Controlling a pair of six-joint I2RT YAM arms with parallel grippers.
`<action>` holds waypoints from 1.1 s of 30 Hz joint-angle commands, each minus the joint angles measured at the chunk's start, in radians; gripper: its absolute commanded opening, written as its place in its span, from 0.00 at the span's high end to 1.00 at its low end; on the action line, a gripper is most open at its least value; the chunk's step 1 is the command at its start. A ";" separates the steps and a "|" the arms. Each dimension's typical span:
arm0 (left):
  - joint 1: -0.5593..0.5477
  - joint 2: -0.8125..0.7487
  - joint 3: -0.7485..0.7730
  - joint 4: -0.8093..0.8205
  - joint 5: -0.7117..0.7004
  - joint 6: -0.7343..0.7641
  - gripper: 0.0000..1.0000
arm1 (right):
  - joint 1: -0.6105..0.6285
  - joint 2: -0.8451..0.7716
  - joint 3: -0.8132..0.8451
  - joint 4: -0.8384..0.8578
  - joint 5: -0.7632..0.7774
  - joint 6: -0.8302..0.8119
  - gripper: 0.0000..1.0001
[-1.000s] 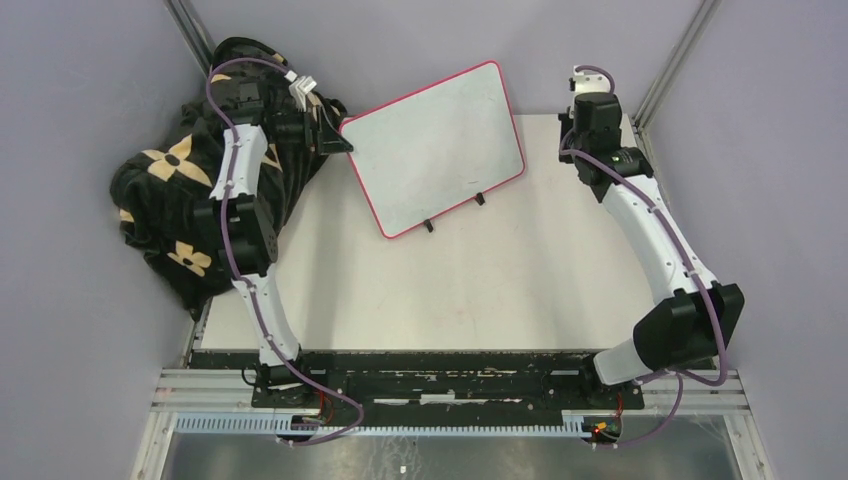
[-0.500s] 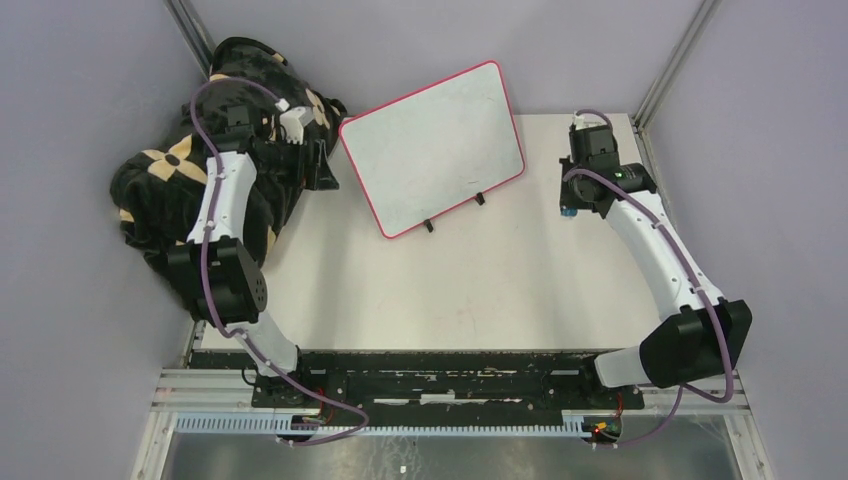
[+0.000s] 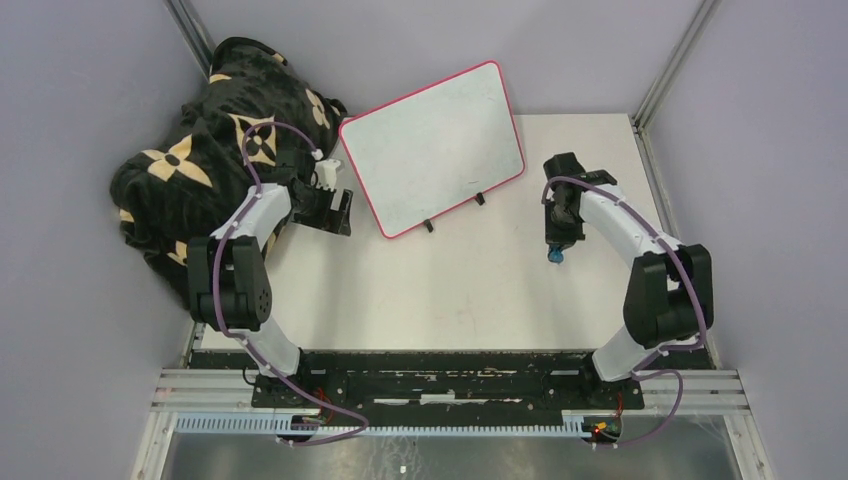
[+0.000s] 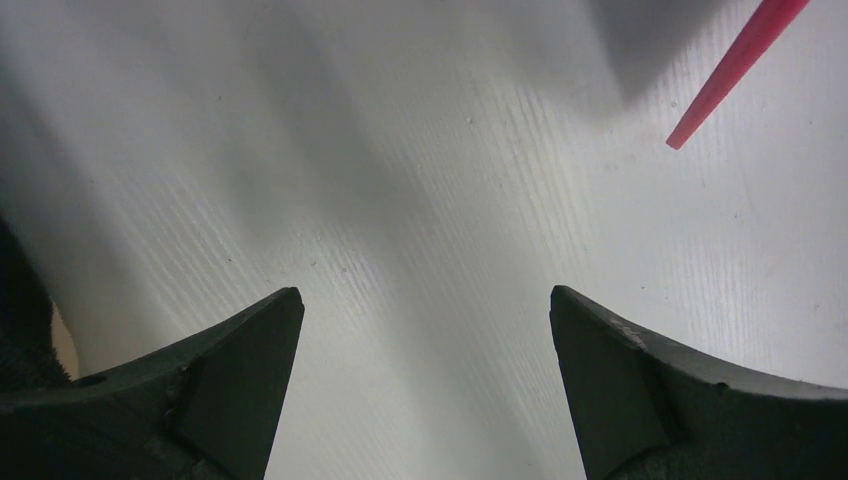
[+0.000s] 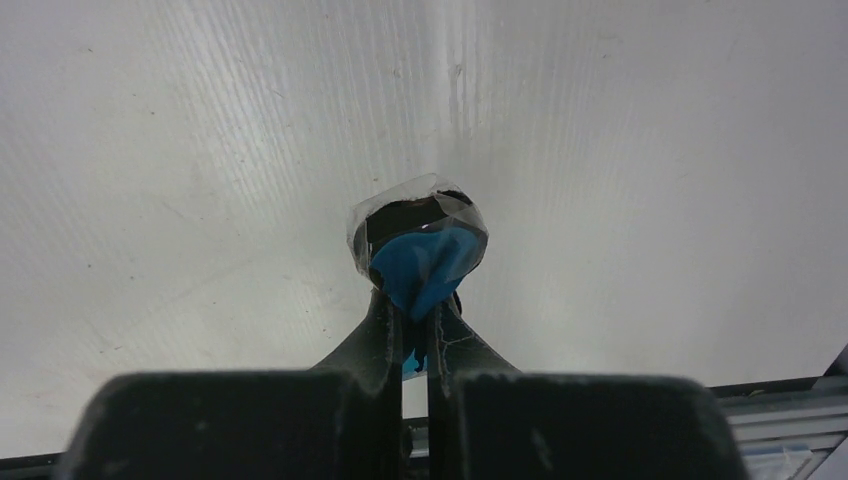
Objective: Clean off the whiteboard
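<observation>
The whiteboard (image 3: 432, 148), white with a thin red-pink frame and two small black feet on its near edge, sits askew at the back middle of the table; its face looks clean. My left gripper (image 3: 340, 211) is open and empty, low over the table just left of the board's lower left edge. In the left wrist view (image 4: 425, 310) only bare table lies between the jaws, and a strip of the board's red frame (image 4: 735, 65) shows at the top right. My right gripper (image 3: 555, 248) is shut on a small blue eraser (image 5: 428, 262), off the board to its right, over the table.
A black blanket with a beige flower pattern (image 3: 185, 165) is heaped at the back left, against the left arm. Metal corner posts (image 3: 668, 62) and purple walls close in the back and sides. A black rail (image 3: 430, 375) runs along the near edge.
Both arms have drawn back from the far end. The left gripper came down from the board's upper left corner to its lower left. The right gripper moved nearer and leftward with the eraser.
</observation>
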 commanded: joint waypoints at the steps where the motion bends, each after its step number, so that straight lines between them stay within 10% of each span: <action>1: 0.004 -0.049 -0.040 0.106 -0.005 -0.055 0.01 | 0.002 0.046 -0.032 0.032 -0.042 0.021 0.92; 12: -0.014 -0.080 -0.088 0.106 0.001 -0.054 0.01 | 0.000 0.105 -0.074 0.068 -0.116 0.023 0.57; 33: -0.030 -0.237 -0.158 0.232 -0.094 -0.172 0.01 | 0.001 -0.275 -0.160 0.105 -0.011 0.022 0.46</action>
